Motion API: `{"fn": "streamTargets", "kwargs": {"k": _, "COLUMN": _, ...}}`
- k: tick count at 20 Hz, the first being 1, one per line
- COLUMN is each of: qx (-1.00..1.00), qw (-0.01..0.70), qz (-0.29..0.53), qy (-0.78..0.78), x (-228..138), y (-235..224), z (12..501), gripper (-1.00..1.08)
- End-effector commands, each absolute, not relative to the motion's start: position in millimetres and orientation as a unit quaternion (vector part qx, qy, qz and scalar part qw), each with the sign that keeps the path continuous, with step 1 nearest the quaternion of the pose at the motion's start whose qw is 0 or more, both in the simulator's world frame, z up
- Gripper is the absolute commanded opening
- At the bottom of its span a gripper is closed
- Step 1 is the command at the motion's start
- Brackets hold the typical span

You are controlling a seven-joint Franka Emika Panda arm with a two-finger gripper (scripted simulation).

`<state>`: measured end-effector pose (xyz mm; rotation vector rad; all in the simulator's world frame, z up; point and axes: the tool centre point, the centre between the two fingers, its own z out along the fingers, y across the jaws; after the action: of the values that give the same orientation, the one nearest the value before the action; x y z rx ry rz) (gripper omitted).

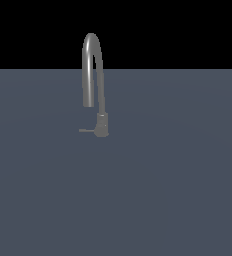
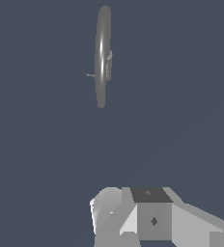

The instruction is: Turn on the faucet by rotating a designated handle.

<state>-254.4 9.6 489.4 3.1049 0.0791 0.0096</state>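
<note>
While the hand (image 2: 133,226) hovers well apart, floor (image 1: 178,190) surrounds the faucet (image 1: 93,70).

A bare simulated test scene is shown, not a real room of any kind. A flat, untextured slate-blue ground plane (image 1: 178,190) is seen filling the lower part of the exterior view, cut off by a straight horizon against a plain black backdrop (image 1: 188,30). The only fixture is a grey metallic faucet (image 1: 94,75) with uniform rendered shading, standing directly on the plane. In the wrist view the same featureless blue-grey surface is seen all round, and blocky, flat-shaded white and grey robot hardware (image 2: 152,217) is visible at the frame edge, faceted like a computer model.
</note>
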Motion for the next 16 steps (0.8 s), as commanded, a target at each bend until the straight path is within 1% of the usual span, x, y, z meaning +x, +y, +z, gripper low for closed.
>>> {"fn": "streamTargets", "kwargs": {"k": 1, "qx": 1.000, "qw": 0.018, "qz": 0.003, "qy": 0.025, "x": -254.4, "y": 9.6, "z": 489.4, "gripper": -1.00}}
{"fn": "streamTargets", "kwargs": {"k": 8, "qx": 0.998, "qw": 0.041, "qz": 0.003, "qy": 0.050, "x": -245.7, "y": 14.8, "z": 484.5, "gripper": -1.00}}
{"fn": "streamTargets", "kwargs": {"k": 16, "qx": 0.984, "qw": 0.119, "qz": 0.002, "qy": 0.131, "x": -217.9, "y": 33.9, "z": 465.8, "gripper": -1.00}}
